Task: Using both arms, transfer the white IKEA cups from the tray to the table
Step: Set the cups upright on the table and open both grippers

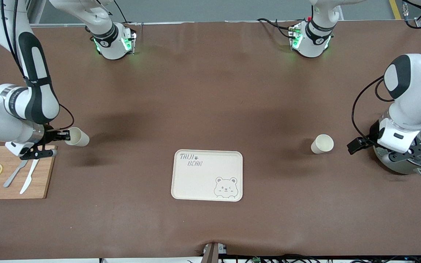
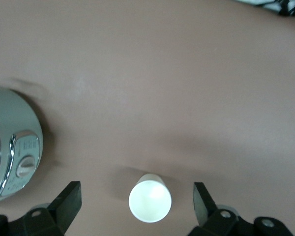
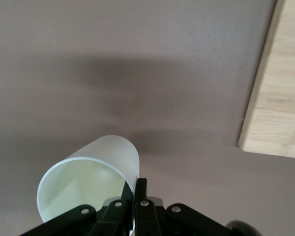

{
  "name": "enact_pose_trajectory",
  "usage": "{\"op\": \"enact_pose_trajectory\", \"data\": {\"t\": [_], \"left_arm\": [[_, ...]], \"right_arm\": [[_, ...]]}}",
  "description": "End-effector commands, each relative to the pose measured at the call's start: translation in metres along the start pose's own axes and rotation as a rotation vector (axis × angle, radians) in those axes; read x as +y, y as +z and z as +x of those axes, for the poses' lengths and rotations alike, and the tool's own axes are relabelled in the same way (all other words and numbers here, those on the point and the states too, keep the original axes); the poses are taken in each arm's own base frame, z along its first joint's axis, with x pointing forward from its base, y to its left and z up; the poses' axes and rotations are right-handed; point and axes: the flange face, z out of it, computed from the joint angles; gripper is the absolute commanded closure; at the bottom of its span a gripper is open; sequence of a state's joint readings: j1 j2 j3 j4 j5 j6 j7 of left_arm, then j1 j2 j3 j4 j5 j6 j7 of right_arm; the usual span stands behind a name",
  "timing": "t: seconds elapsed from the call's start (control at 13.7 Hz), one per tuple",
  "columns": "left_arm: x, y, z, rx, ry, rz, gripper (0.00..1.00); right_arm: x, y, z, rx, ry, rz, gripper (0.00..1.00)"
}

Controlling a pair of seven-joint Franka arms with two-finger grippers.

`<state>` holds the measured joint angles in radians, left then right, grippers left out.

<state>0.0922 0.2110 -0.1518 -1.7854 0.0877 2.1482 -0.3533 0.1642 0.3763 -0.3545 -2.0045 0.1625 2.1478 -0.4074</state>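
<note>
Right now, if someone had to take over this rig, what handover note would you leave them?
Left gripper: open, above the cup it has set upright on the table toward the left arm's end, beside the metal cooker.
Right gripper: shut on the rim of the other cup, held tilted above the table beside the wooden cutting board.
Tray: no cups on it.
Done: both cups off the tray, one placed.
Left: lower and release the right arm's cup, then pull both arms away.
</note>
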Motion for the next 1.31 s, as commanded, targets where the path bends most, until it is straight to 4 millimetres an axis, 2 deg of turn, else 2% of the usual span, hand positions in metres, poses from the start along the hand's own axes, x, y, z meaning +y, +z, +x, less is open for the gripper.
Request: {"op": "enact_pose_trajectory", "data": {"t": [0.0,0.22,0.37,0.44,0.51,0.58,0.66,0.8,0.95,1.1,1.24], "left_arm": [[0.008,-0.015,0.018,0.026,0.018,-0.007,0.0],[0.004,-0.029,0.023,0.05,0.009,-0.012,0.0],[-0.002,-0.046,0.021,0.056,0.001,-0.007,0.0],[-0.005,-0.053,0.02,0.044,-0.002,0.002,0.0],[-0.007,-0.066,0.018,0.03,-0.002,0.013,0.0],[-0.008,-0.076,0.018,0.011,-0.003,0.022,0.0],[-0.01,-0.091,0.017,0.005,-0.007,0.028,0.0],[-0.007,-0.11,0.015,-0.023,-0.011,0.042,0.0],[-0.013,-0.127,0.012,-0.059,-0.014,0.059,0.0],[-0.012,-0.137,0.008,-0.091,-0.009,0.067,0.0],[-0.018,-0.163,-0.002,-0.079,-0.023,0.055,0.0]], "right_arm": [[-0.004,0.01,-0.01,0.036,-0.025,-0.025,1.0],[-0.007,0.016,-0.01,0.05,-0.03,-0.034,1.0],[-0.005,0.021,-0.011,0.047,-0.026,-0.033,1.0],[-0.005,0.026,-0.011,0.052,-0.027,-0.04,0.93],[-0.005,0.028,-0.011,0.059,-0.027,-0.043,0.74],[-0.003,0.028,-0.012,0.058,-0.021,-0.041,0.42],[-0.002,0.027,-0.012,0.058,-0.028,-0.037,0.0],[-0.003,0.022,-0.01,0.059,-0.043,-0.034,0.0],[-0.005,0.012,-0.005,0.068,-0.061,-0.043,0.0],[-0.001,-0.011,0.007,0.111,-0.096,-0.059,0.0],[-0.003,-0.051,0.025,0.138,-0.197,-0.07,0.0]]}}
